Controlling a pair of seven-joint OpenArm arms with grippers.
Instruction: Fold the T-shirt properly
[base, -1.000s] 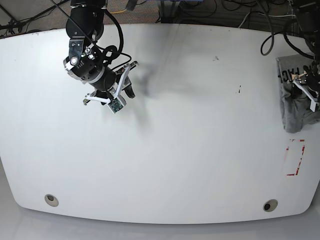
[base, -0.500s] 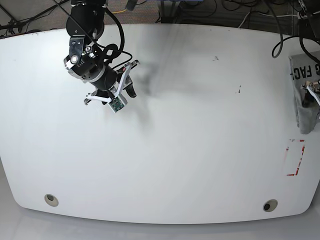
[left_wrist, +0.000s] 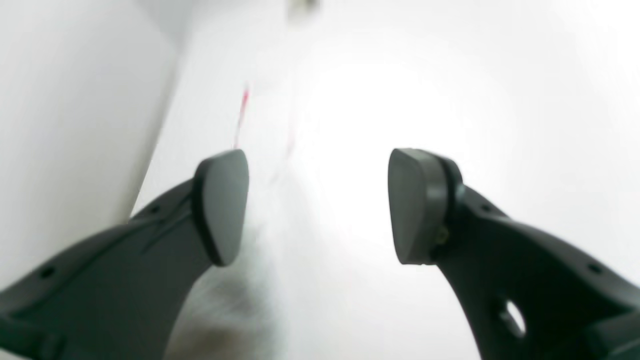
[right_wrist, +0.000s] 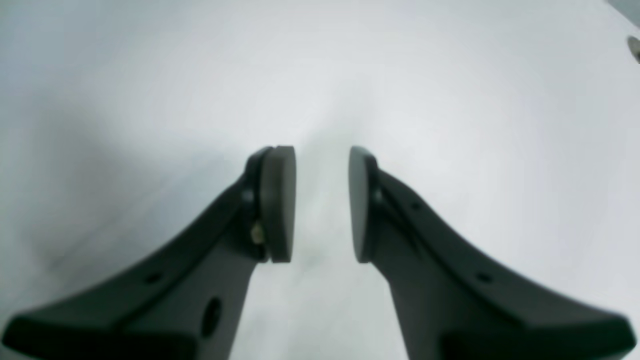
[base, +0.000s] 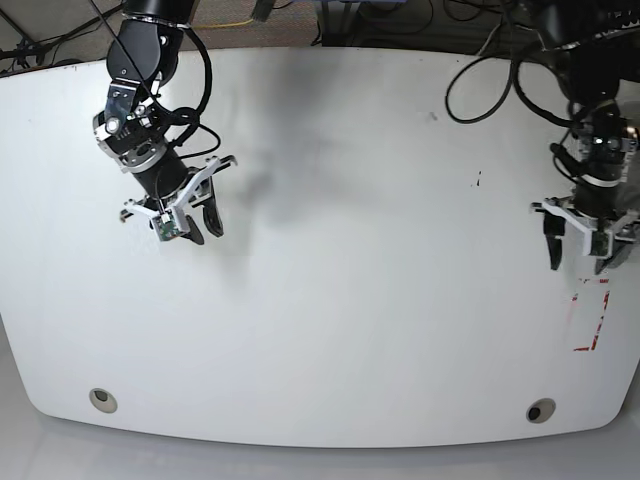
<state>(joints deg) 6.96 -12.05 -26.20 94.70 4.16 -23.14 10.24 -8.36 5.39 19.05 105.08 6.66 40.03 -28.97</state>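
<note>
My left gripper (base: 582, 250) hangs near the right edge of the wide white table (base: 350, 250), just above the red rectangle mark (base: 590, 315), jaws well apart and empty. My right gripper (base: 196, 216) has a narrow gap, holding nothing. I see the T-shirt in no view.

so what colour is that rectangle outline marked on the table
Red, near the table's edge; the rectangle outline shows best in the base view.
</note>
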